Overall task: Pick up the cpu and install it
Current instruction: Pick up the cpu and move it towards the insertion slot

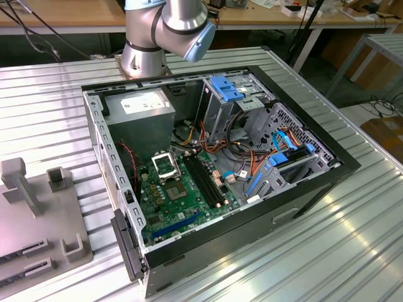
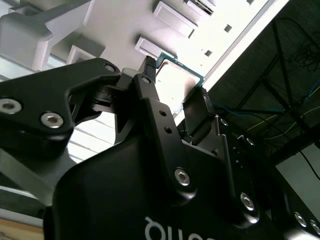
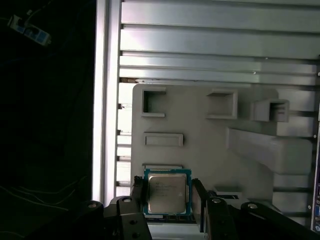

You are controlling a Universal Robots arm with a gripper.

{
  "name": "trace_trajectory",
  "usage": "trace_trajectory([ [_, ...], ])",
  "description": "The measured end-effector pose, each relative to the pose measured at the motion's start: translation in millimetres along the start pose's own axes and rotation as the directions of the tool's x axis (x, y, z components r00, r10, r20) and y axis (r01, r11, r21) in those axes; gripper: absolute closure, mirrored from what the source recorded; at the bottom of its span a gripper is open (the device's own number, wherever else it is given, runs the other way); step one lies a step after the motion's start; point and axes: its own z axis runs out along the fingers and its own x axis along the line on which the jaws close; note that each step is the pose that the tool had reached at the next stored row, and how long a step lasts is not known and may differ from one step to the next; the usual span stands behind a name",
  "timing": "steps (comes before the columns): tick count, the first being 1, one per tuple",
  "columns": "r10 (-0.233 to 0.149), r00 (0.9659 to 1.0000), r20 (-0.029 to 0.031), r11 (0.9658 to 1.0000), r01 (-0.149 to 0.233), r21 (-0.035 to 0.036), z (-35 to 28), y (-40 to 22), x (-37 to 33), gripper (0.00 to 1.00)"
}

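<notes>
Robotics lab, arm base [image 1: 143, 60] on slatted metal table [image 1: 352, 251], open computer case [image 1: 305, 200], cable-strewn workbenches [image 1: 75, 16] behind

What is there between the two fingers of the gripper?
The cpu sits between the fingers of the gripper, as both wrist views show.

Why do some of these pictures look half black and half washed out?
In the first wrist view the table glares white beside unlit floor; in the second wrist view the black hand looms dim against an overexposed grey tray; in the exterior view light streaks the table's ribs.
</notes>
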Motion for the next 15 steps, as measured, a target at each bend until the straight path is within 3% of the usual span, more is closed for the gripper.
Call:
trace_trajectory([
  [15,0.0,1.0,-0.0001,1.0,0.0,0.0,-19.9,0.1,0.3,0.52],
])
